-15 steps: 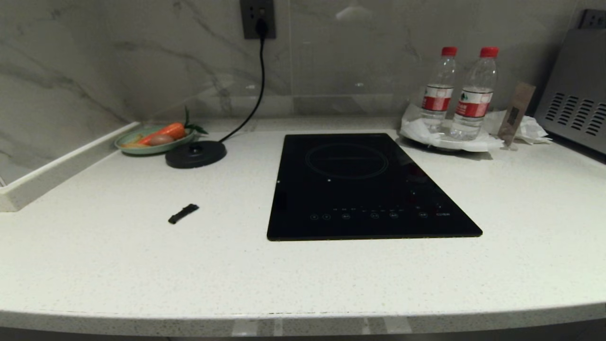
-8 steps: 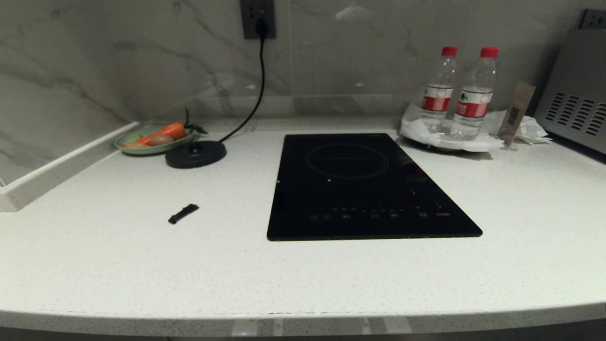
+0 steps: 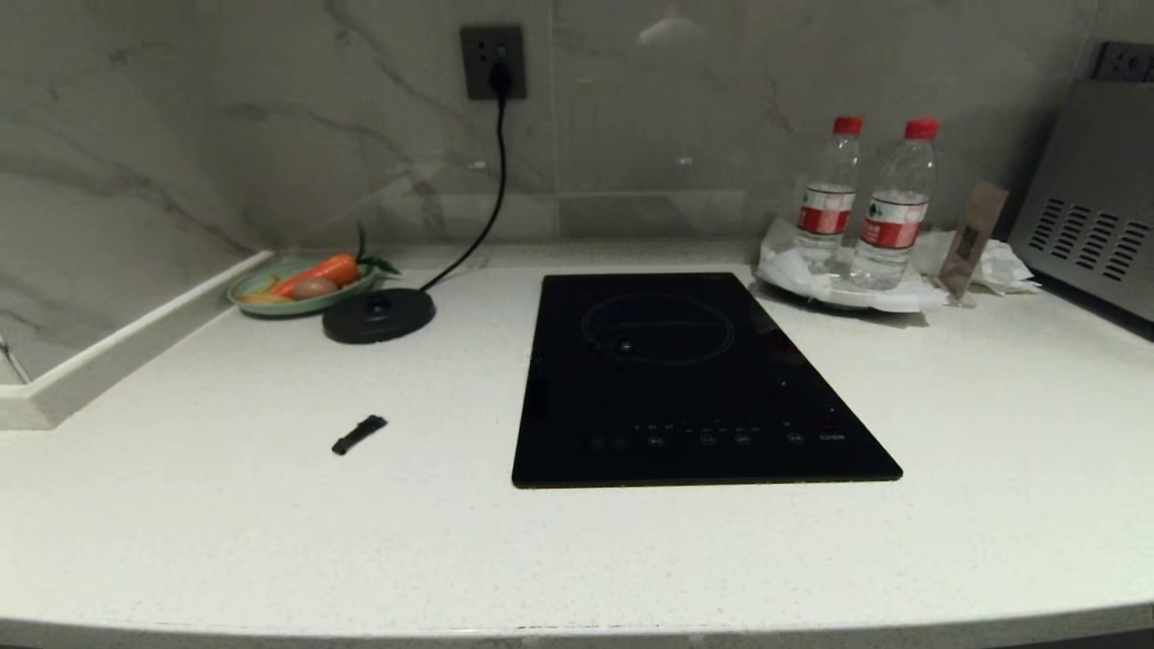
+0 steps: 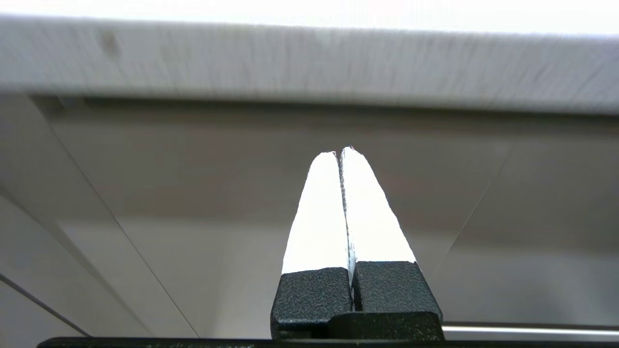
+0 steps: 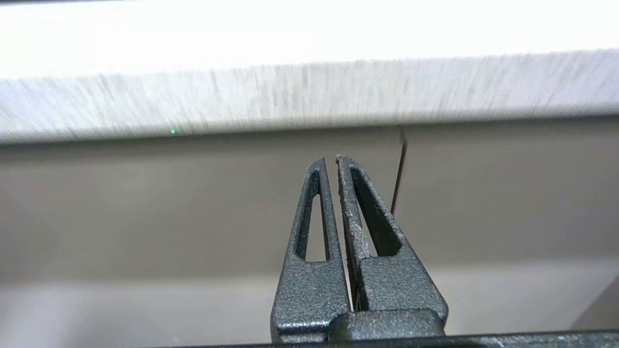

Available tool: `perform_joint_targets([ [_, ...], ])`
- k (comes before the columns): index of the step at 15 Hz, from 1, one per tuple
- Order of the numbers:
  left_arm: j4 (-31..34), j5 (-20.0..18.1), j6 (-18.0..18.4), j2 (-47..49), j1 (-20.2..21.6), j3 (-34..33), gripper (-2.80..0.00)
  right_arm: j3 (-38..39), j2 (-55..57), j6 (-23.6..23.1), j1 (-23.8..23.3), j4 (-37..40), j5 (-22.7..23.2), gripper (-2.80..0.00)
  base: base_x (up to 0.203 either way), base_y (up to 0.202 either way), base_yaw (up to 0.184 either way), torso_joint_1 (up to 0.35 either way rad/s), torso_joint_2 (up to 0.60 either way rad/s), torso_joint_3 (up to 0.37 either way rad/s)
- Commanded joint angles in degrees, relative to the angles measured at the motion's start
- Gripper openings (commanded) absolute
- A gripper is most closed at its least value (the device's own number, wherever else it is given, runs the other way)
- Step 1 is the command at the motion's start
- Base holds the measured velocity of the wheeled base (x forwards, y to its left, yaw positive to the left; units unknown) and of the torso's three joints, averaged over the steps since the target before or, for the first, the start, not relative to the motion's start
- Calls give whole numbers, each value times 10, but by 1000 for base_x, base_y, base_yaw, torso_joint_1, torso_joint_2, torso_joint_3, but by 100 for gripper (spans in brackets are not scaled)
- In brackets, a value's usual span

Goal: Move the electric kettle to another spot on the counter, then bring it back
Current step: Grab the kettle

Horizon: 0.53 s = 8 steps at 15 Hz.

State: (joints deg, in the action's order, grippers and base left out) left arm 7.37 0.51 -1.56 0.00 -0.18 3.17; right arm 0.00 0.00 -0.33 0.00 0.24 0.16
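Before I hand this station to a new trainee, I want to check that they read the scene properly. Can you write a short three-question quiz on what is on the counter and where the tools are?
1. True or false: a kettle stands on the round black base.
2. What plugs into the wall socket? A) the base's cord B) the cooktop's cord C) nothing
3. Fill in: the left tool and right tool are both ___, facing the cabinet front below the edge of the counter.

Key: 1 false, the base is bare and no kettle is in view; 2 A; 3 shut.
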Motion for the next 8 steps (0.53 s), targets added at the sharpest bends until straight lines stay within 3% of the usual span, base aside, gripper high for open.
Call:
perform_joint_targets([
  [1, 1, 0, 0, 0, 0, 0, -280, 0, 1, 0, 0, 0, 0, -280, 0, 0, 0, 36, -441, -384],
  [8, 0, 0, 0, 0, 0, 1, -280, 0, 1, 0, 0, 0, 0, -280, 0, 0, 0, 96, -478, -384],
])
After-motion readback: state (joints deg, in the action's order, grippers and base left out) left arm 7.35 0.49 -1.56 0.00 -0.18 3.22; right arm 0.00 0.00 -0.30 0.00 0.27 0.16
